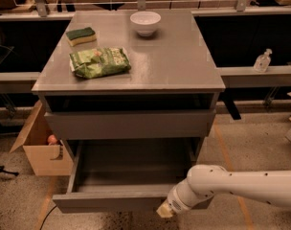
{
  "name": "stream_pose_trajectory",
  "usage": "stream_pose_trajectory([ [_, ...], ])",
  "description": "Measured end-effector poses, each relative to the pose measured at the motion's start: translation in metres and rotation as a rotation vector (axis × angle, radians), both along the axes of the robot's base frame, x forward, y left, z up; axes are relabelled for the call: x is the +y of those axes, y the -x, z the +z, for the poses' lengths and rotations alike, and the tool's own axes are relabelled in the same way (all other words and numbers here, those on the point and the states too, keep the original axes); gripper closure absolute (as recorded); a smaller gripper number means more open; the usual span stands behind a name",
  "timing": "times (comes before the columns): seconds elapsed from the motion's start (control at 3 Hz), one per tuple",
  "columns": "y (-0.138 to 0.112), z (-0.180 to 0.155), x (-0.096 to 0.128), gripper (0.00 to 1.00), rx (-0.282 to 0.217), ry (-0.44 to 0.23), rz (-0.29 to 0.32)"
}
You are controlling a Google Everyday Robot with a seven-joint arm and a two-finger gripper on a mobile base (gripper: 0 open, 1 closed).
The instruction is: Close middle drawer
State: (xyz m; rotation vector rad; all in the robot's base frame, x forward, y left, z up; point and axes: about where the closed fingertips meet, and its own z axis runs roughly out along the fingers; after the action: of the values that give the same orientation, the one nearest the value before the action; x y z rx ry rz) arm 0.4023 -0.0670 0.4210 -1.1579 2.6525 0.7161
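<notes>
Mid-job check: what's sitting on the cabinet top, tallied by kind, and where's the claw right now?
Sponge: 1
Green snack bag: 1
White bowl: 1
Total: 3
The claw is low down, at the right end of the front of the middle drawer, which is pulled out.

The robot's smooth, rounded white arm (pixel 246 186) stretched in from the right edge, almost level, rising slightly toward the left. Its thick white wrist (pixel 187 199) angled down and to the left. The small tan-tipped tool (pixel 165 210) sat at the arm's end, low in view, just right of centre, pointing down-left.
</notes>
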Motion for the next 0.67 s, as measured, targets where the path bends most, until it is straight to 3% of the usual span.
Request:
stream_pose_trajectory([
  [0.33,0.000,0.000,0.000,1.00,0.000,0.000,0.000],
  [0.67,-0.009,-0.010,-0.001,1.00,-0.043,-0.053,-0.038],
])
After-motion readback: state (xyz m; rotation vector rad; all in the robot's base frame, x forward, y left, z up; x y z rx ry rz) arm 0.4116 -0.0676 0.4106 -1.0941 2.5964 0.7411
